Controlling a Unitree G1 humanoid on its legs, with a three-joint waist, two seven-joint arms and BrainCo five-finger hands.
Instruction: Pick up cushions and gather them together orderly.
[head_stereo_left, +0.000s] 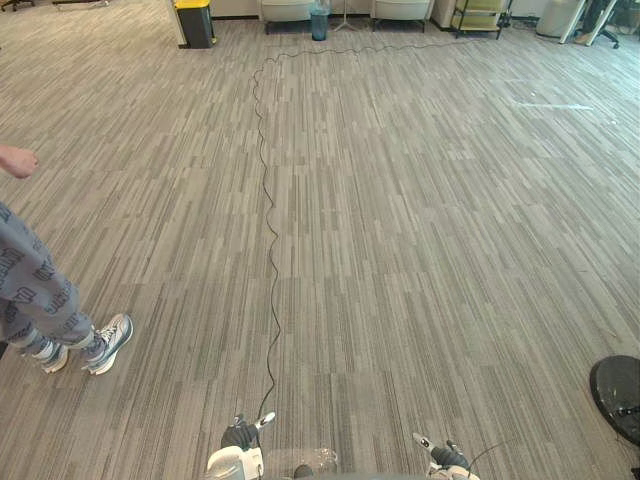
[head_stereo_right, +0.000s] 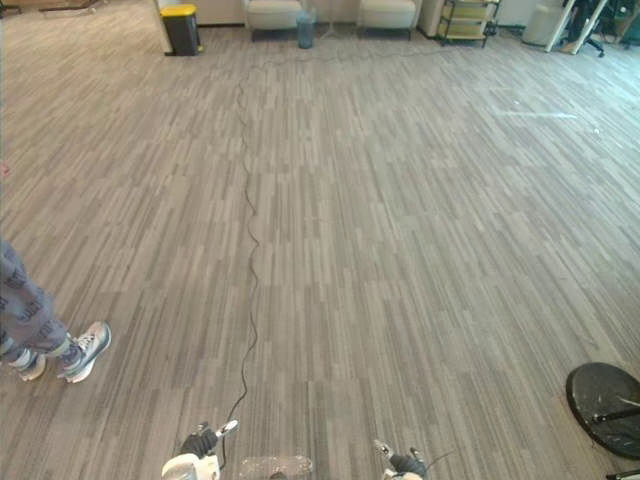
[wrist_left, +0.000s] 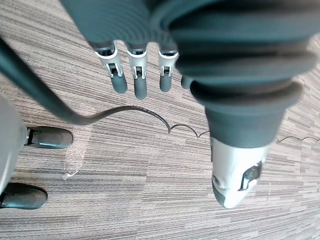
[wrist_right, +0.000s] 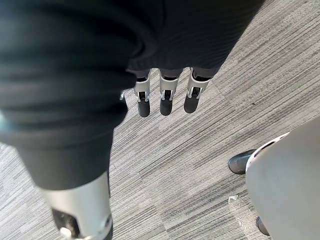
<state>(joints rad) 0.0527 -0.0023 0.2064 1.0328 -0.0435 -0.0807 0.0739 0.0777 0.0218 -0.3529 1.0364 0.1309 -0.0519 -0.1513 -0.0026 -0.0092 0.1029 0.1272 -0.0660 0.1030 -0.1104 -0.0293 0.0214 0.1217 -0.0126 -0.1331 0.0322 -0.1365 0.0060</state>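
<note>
Grey striped carpet (head_stereo_left: 420, 220) is recorded across an open room. A yellow-topped bin (head_stereo_left: 194, 20) is noted at the upper left and a black round base (head_stereo_left: 618, 395) at the lower right. A person's legs (head_stereo_left: 30, 290) are seen at the left edge. The left hand (wrist_left: 137, 75) and right hand (wrist_right: 166, 95) are held over the carpet, fingers straight, slightly apart and empty.

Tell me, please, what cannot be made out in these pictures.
- Person: left eye view, cut off by the left edge; legs, shoes and a hand show.
- Dark round thing: right eye view, cut off by the right edge; unidentifiable.
- Pale seats by the far wall: left eye view, too small to identify.
- Left hand, right hand: wrist views, palms hidden by their dark covers.
</note>
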